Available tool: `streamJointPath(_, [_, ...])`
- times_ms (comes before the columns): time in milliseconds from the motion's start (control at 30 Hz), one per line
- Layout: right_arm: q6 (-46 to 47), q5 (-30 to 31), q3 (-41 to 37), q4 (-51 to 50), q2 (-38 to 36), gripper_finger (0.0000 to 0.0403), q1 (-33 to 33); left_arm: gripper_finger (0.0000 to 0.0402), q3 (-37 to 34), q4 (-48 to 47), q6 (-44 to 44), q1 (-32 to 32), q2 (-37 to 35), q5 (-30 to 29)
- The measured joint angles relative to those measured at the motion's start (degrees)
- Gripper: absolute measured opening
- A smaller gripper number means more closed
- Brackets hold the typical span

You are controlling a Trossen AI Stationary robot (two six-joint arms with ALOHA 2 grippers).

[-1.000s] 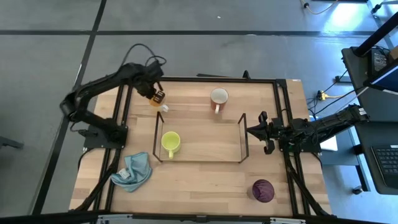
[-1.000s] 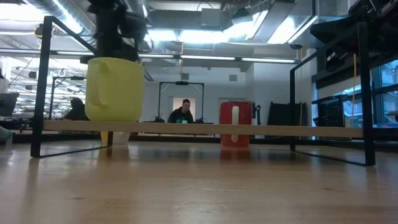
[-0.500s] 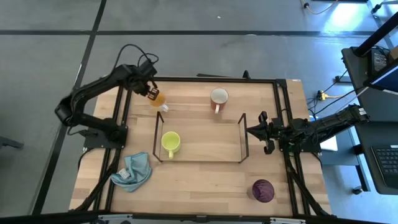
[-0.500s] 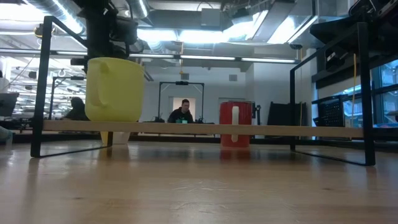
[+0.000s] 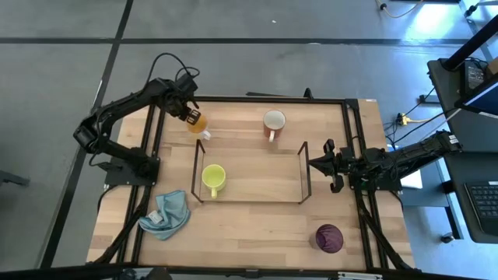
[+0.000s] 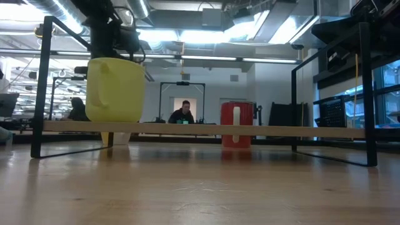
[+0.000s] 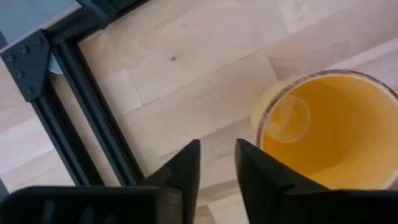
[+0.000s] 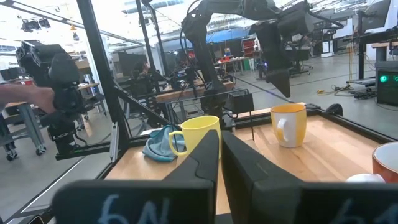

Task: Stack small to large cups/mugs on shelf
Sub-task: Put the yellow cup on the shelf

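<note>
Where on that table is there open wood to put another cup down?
The rack is bare from the yellow-green mug to its right end. Bare wood also lies between the blue cloth and the purple cup. The far left corner is crowded: the left claw sits beside the orange mug.

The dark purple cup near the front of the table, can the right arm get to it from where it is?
Probably yes. The dark purple cup stands alone on bare wooden table on the right arm's side, outside the black wire shelf. The right gripper waits shut by the shelf's end, with nothing between them.
</note>
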Motion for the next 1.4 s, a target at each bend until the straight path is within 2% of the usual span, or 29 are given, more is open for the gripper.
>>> streamJointPath(133, [-0.03, 0.0, 0.0, 0.0, 0.0, 0.002, 0.0, 0.0135, 0.0, 1.0, 1.21, 0.03, 0.0, -0.14])
streamJointPath(267, [-0.03, 0.0, 0.0, 0.0, -0.01, 0.002, 0.01, 0.0151, 0.0, 1.84, 1.25, 0.04, 0.0, 3.64])
streamJointPath(433, [-0.04, 0.0, 0.0, 0.0, -0.01, 0.002, 0.0, 0.0152, 0.0, 2.15, 1.23, -0.03, 0.0, 7.89])
streamJointPath(767, [-0.05, -0.01, 0.0, 0.0, 0.0, 0.002, 0.01, 0.0153, -0.1, 3.22, 2.58, -0.03, 0.0, 7.53])
streamJointPath(1067, [-0.05, 0.0, 0.0, -0.02, -0.01, 0.002, 0.0, 0.0153, -6.9, 4.67, 0.95, -0.03, 0.37, 8.17])
streamJointPath(1400, [-0.05, -0.02, 0.0, 0.0, -0.02, 0.002, 0.0, 0.0145, -7.02, 9.83, 0.27, -0.03, 0.35, 8.98])
